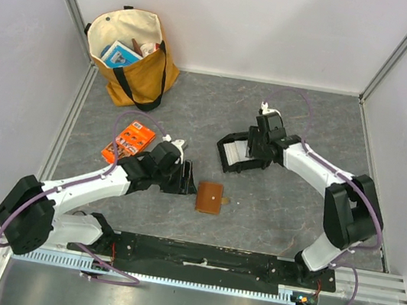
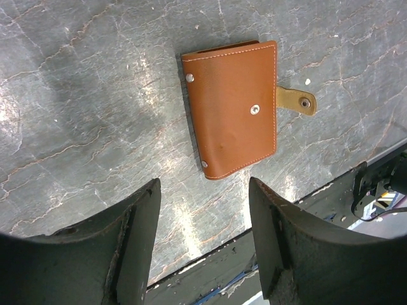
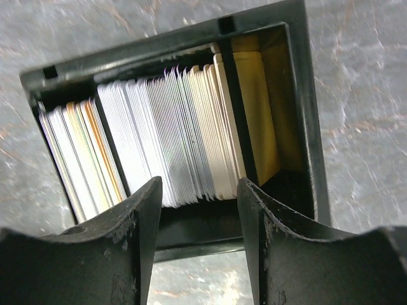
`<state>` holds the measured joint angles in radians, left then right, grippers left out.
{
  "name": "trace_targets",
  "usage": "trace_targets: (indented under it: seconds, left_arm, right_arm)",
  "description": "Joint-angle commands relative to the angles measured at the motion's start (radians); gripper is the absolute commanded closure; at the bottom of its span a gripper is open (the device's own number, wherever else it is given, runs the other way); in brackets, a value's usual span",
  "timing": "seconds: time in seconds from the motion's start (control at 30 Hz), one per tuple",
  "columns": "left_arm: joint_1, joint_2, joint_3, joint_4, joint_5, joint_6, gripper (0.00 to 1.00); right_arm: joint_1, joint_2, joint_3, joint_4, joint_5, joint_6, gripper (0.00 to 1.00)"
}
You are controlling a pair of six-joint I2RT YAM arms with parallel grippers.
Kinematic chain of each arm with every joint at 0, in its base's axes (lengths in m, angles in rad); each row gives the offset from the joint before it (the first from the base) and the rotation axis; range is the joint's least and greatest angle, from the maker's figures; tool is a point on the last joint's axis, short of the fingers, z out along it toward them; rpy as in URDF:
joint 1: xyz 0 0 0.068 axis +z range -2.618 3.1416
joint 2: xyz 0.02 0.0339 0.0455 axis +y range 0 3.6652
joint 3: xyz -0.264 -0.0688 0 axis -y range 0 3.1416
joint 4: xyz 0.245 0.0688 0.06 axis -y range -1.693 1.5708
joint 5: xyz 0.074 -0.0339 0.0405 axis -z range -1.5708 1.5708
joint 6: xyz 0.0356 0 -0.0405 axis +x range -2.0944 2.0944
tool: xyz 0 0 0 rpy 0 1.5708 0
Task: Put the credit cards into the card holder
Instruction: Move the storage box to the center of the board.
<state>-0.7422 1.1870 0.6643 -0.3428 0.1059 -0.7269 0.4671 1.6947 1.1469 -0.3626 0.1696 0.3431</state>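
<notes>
Standing on edge, packed tight, the credit cards (image 3: 172,140) fill the black tray (image 3: 299,95) straight ahead of the right claw (image 3: 198,190), jaws partly open, empty. Pinch one card's top edge only, w/o dragging neighbours. Folded, strap unsnapped, the card holder (image 2: 235,108) lies just ahead of the left claw (image 2: 203,187), also open & empty.

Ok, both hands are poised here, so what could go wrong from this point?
1. The credit cards stand packed edge-up in the black tray, so the open right hand above them may pinch several at once.
2. The card holder lies folded shut and flat on the table, strap unfastened; the open left hand could just push it along instead of opening it.
</notes>
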Motion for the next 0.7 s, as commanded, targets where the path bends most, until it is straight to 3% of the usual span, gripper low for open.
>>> trace_targets:
  seconds: [0.0, 0.27, 0.67]
  left_arm:
    - [-0.003, 0.017, 0.014, 0.01, -0.009, 0.021, 0.36]
    - [-0.003, 0.026, 0.018, 0.014, -0.002, 0.021, 0.36]
    - [-0.003, 0.011, 0.009, 0.004, -0.014, 0.012, 0.36]
  right_arm:
    - [-0.005, -0.102, -0.088, -0.027, -0.01, -0.064, 0.41]
    - [0.007, -0.187, -0.089, 0.019, -0.093, -0.061, 0.33]
    - [0.162, -0.046, -0.01, 0.039, -0.09, -0.045, 0.31]
